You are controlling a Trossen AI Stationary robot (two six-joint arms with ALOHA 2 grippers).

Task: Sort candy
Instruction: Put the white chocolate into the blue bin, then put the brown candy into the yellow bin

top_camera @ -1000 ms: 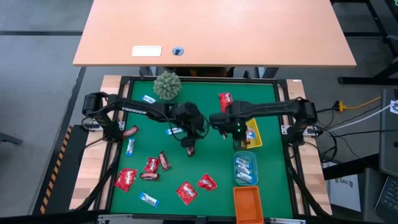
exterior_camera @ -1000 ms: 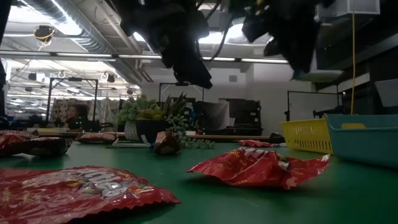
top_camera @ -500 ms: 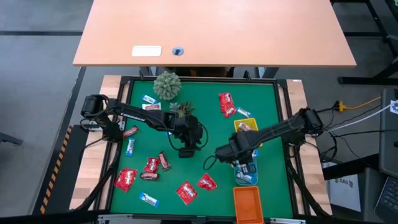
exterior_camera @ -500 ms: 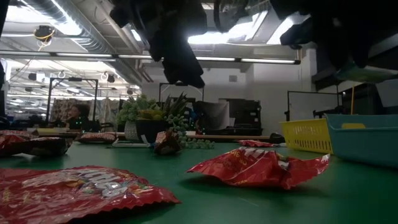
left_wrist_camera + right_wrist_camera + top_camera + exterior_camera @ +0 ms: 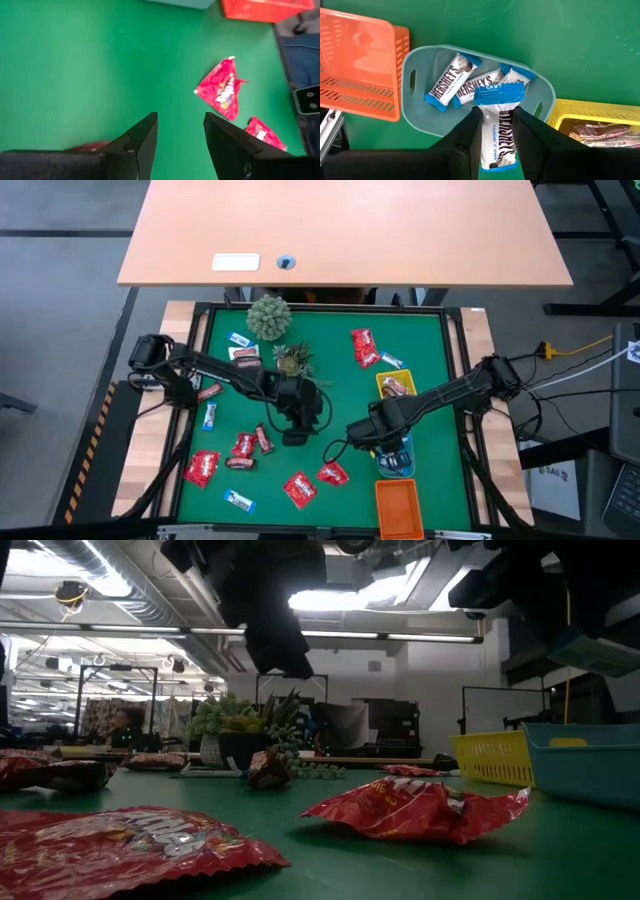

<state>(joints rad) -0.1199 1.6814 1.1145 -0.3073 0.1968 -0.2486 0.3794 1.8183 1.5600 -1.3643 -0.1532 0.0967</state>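
My right gripper [image 5: 497, 120] is shut on a blue-and-white candy bar [image 5: 498, 131] and hangs over the blue tray [image 5: 417, 107], where three more such bars [image 5: 470, 82] lie. My left gripper [image 5: 180, 122] stands open above the bare green mat near the middle of the table [image 5: 294, 436], with nothing between its fingers. Red candy packets [image 5: 222, 90] [image 5: 300, 488] lie flat on the mat toward the near edge. Dark brown bars [image 5: 264, 438] and blue-and-white candy [image 5: 210, 417] lie at the left. My right gripper pinches the blue-and-white bar between its two fingers, by its two long edges [image 5: 485, 131], about halfway along. The fingers come from above, pointing down, and lie across the bar. The bar is lifted clear, and its free end [image 5: 498, 94] sticks out over the blue tray.
An orange tray [image 5: 398, 508] stands at the near edge beside the blue one, and a yellow tray [image 5: 382, 385] holding brown bars stands farther back. Two small green plants [image 5: 268, 317] [image 5: 292, 360] stand at the far left centre. A red packet [image 5: 363, 347] lies at the far right.
My right gripper has carried the blue-and-white bar from beside the yellow tray toward the table's near edge, and now hangs over the blue tray. My left gripper has drifted toward the near edge and slightly left, staying open.
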